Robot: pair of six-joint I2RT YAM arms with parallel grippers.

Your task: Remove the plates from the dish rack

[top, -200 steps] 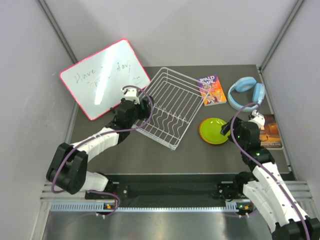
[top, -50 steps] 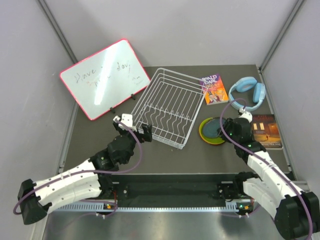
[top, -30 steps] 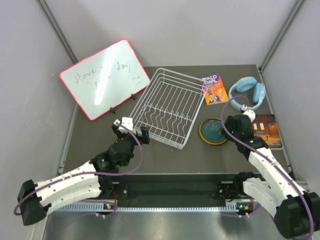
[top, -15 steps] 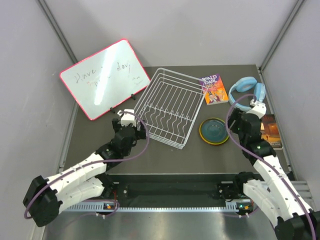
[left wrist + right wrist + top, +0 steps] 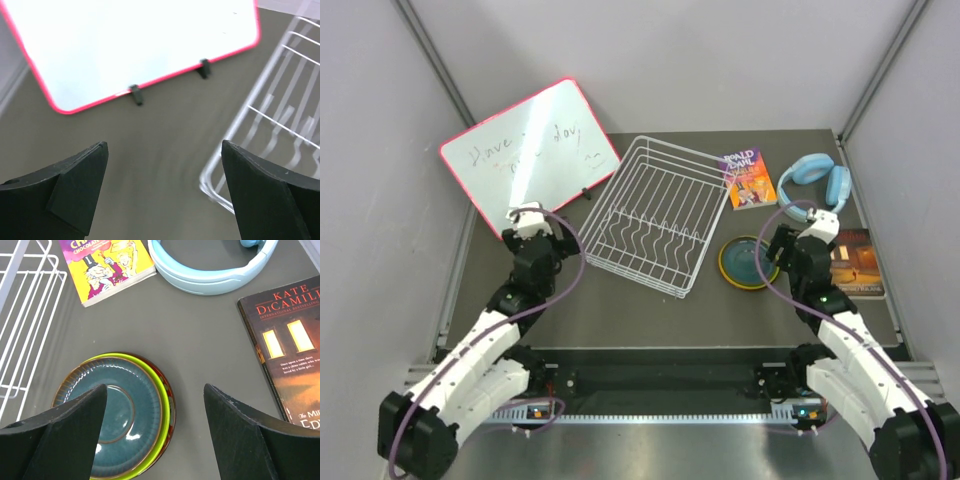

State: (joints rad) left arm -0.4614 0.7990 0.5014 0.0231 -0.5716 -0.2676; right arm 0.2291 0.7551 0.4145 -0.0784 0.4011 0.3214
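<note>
The white wire dish rack (image 5: 655,215) stands empty in the middle of the table; its front left corner shows in the left wrist view (image 5: 265,130). The plates (image 5: 748,262) lie stacked right of the rack. In the right wrist view the dark teal plate (image 5: 112,420) is on top, over the lime green rim (image 5: 161,412) and the dark red rim (image 5: 171,402); the orange plate is hidden. My right gripper (image 5: 155,432) is open and empty above the stack's right edge (image 5: 785,245). My left gripper (image 5: 165,190) is open and empty left of the rack (image 5: 538,232).
A pink-framed whiteboard (image 5: 528,155) leans at the back left, its feet close ahead of my left gripper (image 5: 135,95). A yellow-purple book (image 5: 748,178), blue headphones (image 5: 815,185) and a dark book (image 5: 855,262) lie right of the rack.
My left gripper has swung left from the rack's front corner toward the whiteboard. The teal plate now tops the stack, and my open right gripper has lifted off it and shifted slightly.
</note>
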